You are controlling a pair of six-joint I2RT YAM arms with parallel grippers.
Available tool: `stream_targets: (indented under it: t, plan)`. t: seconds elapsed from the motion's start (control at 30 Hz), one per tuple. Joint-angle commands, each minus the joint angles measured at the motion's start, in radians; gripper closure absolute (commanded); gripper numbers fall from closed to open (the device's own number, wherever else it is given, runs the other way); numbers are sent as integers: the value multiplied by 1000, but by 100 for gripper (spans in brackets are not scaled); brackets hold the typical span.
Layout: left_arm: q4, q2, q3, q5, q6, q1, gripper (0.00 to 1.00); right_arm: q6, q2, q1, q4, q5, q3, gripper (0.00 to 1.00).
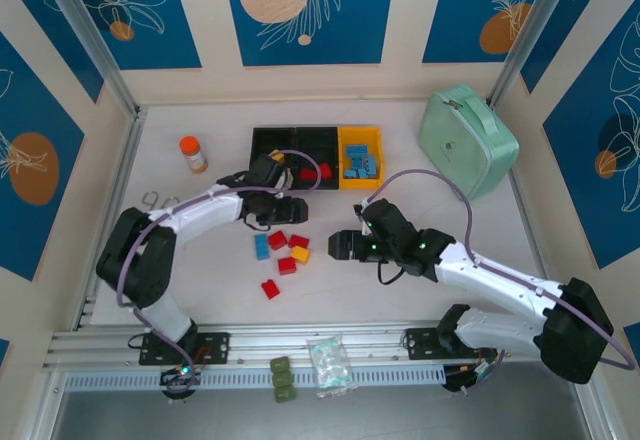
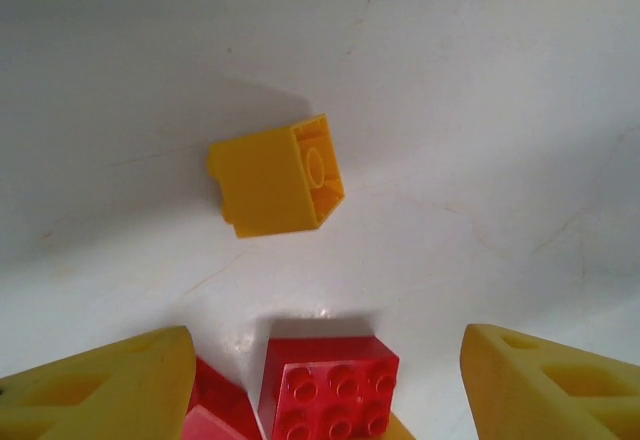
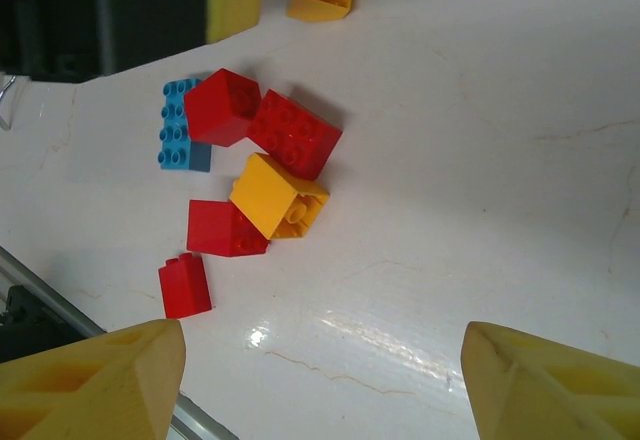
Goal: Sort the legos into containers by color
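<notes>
Containers (image 1: pixel 296 132) stand at the far side of the surface (image 1: pixel 350 300), with red legos (image 1: pixel 315 172) in the middle black bin and blue ones (image 1: pixel 360 165) in the yellow bin. An orange-capped bottle (image 1: pixel 192 153) is left of the containers and a mint case (image 1: pixel 467 140) right of them. Loose legos (image 1: pixel 283 255) lie on their near side. The left claw (image 2: pixel 327 338) is spread and empty. The left wrist view resolves a yellow lego (image 2: pixel 275 182) on its side, hollow base toward frame right. The right claw (image 3: pixel 322 335) is spread and empty. The long axis of the blue lego (image 1: pixel 262 247) points toward the containers.
</notes>
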Motion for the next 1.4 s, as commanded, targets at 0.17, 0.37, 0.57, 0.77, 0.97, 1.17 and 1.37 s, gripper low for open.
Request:
stream_targets:
  t: [0.17, 0.37, 0.57, 0.77, 0.97, 1.17, 1.37]
  plan:
    - [-30, 134, 119, -119, -12, -30, 27, 29, -106, -10, -54, 34, -63, 27]
    - [-58, 219, 180, -166, -12, -43, 28, 37, -141, -28, -61, 32, -86, 27]
    - [-104, 288, 244, -232, 8, -77, 36, 37, -140, -44, -52, 18, -96, 27]
    - [-139, 315, 263, -270, 23, -98, 56, 39, -139, -51, -47, 16, -105, 27]
    - [-139, 259, 261, -263, 35, -96, 65, 50, -138, -57, -33, 11, -116, 27]
    - [-157, 174, 275, -260, 65, -68, 66, 50, -130, -56, -28, 10, -108, 27]
    - [-187, 104, 291, -263, 98, -14, 66, 57, -97, -54, -4, 1, -103, 27]
